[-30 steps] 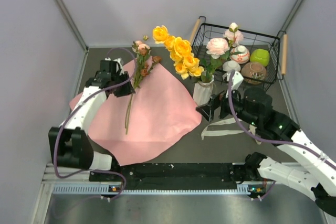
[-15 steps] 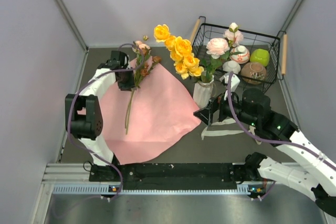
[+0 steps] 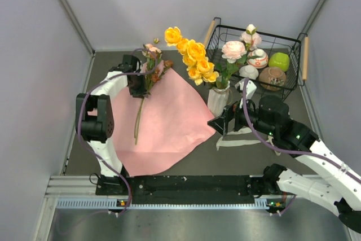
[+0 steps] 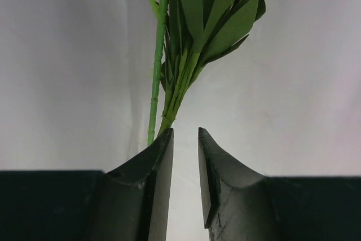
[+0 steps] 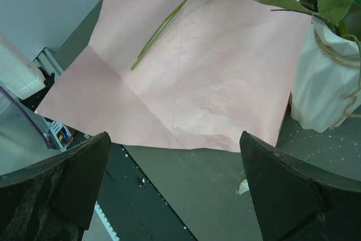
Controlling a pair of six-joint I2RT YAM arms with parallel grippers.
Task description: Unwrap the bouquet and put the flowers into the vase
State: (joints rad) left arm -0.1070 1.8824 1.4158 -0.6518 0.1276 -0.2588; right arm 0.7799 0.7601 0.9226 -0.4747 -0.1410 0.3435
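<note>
The table (image 3: pixel 225 162) is dark grey. A pink paper (image 3: pixel 169 122) lies unfolded and flat on its left half, with one corner reaching the near edge.

A black wire basket (image 3: pixel 305 57) with wooden handles stands at the far right. It holds several small bowls (image 3: pixel 258 58).

The left arm reaches to the far corner of the paper. The left gripper (image 3: pixel 140 86) sits over the upper stems of two flowers. These flowers lie loose together on the paper, with the pink buds toward the far wall and the stem ends toward the near edge. In the left wrist view, the fingers (image 4: pixel 158 167) stand a narrow gap apart. Only paper shows in the gap. A leafy stem (image 4: pixel 192 43) meets the tip of the left finger and is not between the two.

The right arm extends from the near right. The right gripper (image 3: pixel 223 119) hovers high beside the right edge of the paper, near the vase. Its fingers (image 5: pixel 73 167) are spread wide with nothing between them.

The vase (image 3: pixel 217 100) stands upright on the table, just off the right edge of the paper and in front of the basket. Twine is tied around its body. It holds yellow roses (image 3: pixel 192 55) leaning left and a peach rose (image 3: pixel 233 49) leaning right.

A ribbon (image 3: pixel 240 137) lies on the table near the vase, under the right arm.
</note>
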